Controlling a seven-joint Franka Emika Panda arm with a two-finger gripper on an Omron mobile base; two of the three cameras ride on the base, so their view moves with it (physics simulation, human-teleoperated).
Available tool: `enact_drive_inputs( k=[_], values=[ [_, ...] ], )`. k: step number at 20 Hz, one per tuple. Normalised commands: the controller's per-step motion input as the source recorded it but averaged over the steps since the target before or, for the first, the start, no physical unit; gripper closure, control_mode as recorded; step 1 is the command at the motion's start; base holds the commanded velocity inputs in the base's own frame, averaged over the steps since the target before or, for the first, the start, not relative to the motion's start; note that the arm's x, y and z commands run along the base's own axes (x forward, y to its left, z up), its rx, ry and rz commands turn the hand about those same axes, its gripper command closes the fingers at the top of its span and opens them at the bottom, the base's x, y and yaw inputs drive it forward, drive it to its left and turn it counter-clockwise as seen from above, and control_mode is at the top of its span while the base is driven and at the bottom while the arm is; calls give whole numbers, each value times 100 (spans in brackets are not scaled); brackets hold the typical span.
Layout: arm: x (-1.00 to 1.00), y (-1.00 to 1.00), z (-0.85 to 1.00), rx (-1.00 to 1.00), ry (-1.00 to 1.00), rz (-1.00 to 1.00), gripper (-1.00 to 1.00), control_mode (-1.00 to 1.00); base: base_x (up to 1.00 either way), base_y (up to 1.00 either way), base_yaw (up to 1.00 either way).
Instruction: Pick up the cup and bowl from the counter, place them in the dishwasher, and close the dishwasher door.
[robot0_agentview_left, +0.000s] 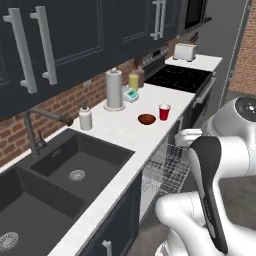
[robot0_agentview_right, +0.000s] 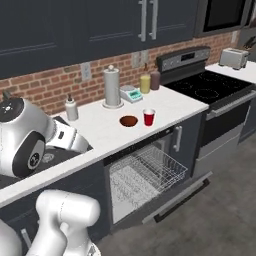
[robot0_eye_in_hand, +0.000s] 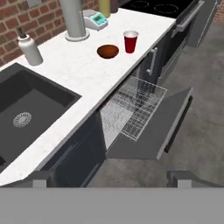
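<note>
Bare bench (robot0_eye_in_hand: 83, 70) is seen in front of & left of bowl (robot0_eye_in_hand: 107, 51) and cup (robot0_eye_in_hand: 130, 42); both can be reached from above and from the bench edge. Cup & bowl stand just beside each other, narrow gap. Behind them access is blocked by paper towel roll (robot0_eye_in_hand: 74, 19), scale (robot0_eye_in_hand: 96, 19) and bottles. Below, the floor in front is taken up by dishwasher door (robot0_eye_in_hand: 153, 127) dropped open & wire rack (robot0_eye_in_hand: 138, 107) pulled out

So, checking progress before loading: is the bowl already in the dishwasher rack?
No, the bowl sits on the counter beside the cup.
</note>
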Motion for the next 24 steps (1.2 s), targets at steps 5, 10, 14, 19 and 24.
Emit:
enact_drive_inputs(
  k=[5,10,14,19,24],
  values=[
    [0,0,0,0,0,0,-100,100,91,-1,-20],
    [0,0,0,0,0,0,-100,100,23,-77,-1],
    [0,0,0,0,0,0,-100,100,43,-12,-18],
    [0,0,0,0,0,0,-100,100,24,74,-33],
    [0,0,0,0,0,0,-100,100,-26,70,-33]
  ],
)
